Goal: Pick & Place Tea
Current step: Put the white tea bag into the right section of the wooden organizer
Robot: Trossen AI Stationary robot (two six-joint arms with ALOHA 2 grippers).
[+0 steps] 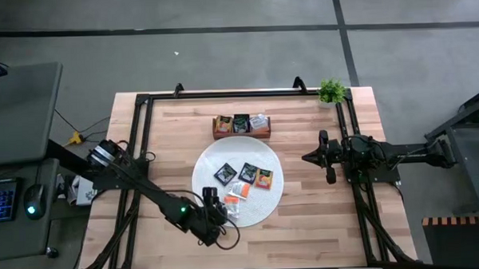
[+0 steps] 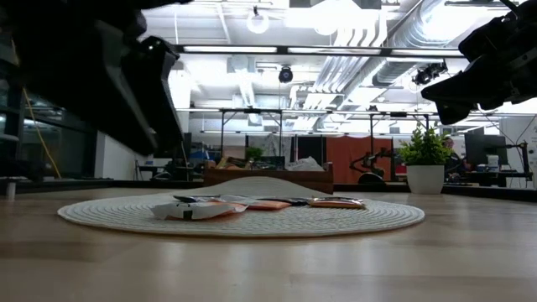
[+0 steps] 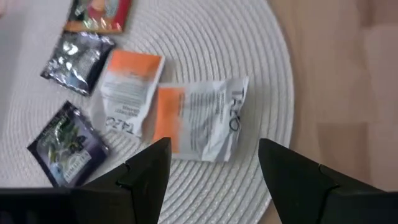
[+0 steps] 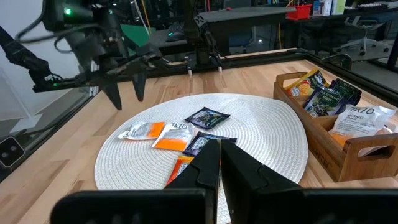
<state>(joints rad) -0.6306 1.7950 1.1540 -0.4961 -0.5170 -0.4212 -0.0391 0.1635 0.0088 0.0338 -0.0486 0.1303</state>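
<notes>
This is a big robot lab, with shiny pipes (image 2: 436,33) on the high ceiling, a keyboard (image 1: 0,200) and other robot arms (image 2: 369,161) far back.

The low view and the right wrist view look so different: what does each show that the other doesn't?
Only the low view shows the potted plant and the ceiling pipes. Only the right wrist view shows the labels of the tea sachets standing in the wooden tray, sorted by compartment, and the right gripper with its fingers together. Both show the round white mat, the loose sachets on it, and the left gripper hovering open above the mat's edge.
</notes>
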